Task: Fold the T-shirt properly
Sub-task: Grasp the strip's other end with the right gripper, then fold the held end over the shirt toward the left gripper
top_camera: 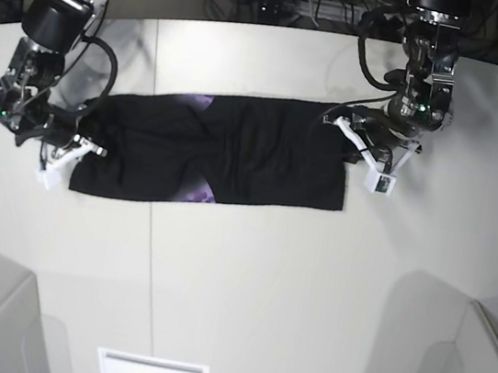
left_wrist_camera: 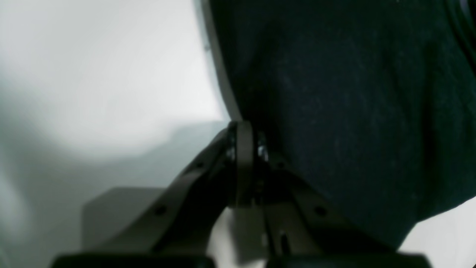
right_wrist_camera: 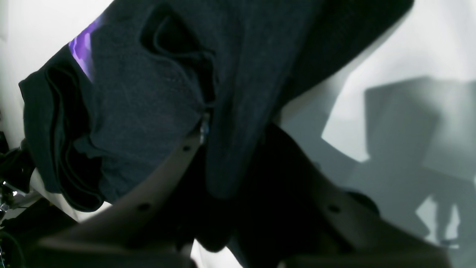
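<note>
While the black T-shirt (top_camera: pixel 222 150) lies stretched in a long band across the white table (top_camera: pixel 263 281), purple print showing at its folds, one end is in a robot's grasp. Left gripper (top_camera: pixel 361 128) is shut and empty near one end; right gripper (top_camera: pixel 71 145) pinches the other

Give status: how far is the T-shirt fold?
Done: the T-shirt lies as a long band across the table, apparently already folded lengthwise. In hand: the right end effector pinches one end; the left end effector is empty. Left: folding the band crosswise into a compact stack.
</note>
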`<state>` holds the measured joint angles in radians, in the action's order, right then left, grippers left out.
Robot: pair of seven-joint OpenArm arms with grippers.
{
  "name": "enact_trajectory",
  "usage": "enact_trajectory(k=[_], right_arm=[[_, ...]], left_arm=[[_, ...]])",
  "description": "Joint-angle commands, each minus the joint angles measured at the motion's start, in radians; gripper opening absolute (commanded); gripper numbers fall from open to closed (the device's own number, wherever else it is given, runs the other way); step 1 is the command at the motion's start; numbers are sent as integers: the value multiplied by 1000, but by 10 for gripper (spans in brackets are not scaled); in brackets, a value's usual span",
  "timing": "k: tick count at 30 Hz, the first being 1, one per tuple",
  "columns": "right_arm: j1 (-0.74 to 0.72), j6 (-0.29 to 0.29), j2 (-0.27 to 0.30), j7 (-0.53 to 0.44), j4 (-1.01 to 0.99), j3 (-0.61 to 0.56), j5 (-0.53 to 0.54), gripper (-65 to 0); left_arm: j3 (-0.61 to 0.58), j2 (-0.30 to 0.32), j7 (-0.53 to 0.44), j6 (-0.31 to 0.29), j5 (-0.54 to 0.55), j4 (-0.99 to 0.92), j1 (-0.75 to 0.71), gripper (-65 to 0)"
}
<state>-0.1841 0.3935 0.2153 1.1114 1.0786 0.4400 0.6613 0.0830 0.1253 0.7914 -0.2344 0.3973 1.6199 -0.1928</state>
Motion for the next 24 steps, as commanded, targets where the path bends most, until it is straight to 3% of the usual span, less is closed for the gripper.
enact_trajectory(k=[1, 6, 14, 19, 24], right_arm=[[11, -20, 8, 39, -8, -7, -134, -650], [22, -20, 5, 43, 116, -16, -134, -650], [80, -24, -11, 46, 441, -181, -134, -650], [102, -140, -40, 63, 573, -220, -130, -650], [117, -153, -63, 63, 665, -289, -130, -650]], left_arm=[[-13, 3, 12, 10, 1, 3, 8, -650], [-30, 1, 12, 40, 5, 21, 14, -650], [-18, 14, 20, 40, 5, 113, 0, -650], [60, 33, 20, 37, 7, 150, -37, -650], [166, 44, 27, 34, 2, 151, -58, -650]])
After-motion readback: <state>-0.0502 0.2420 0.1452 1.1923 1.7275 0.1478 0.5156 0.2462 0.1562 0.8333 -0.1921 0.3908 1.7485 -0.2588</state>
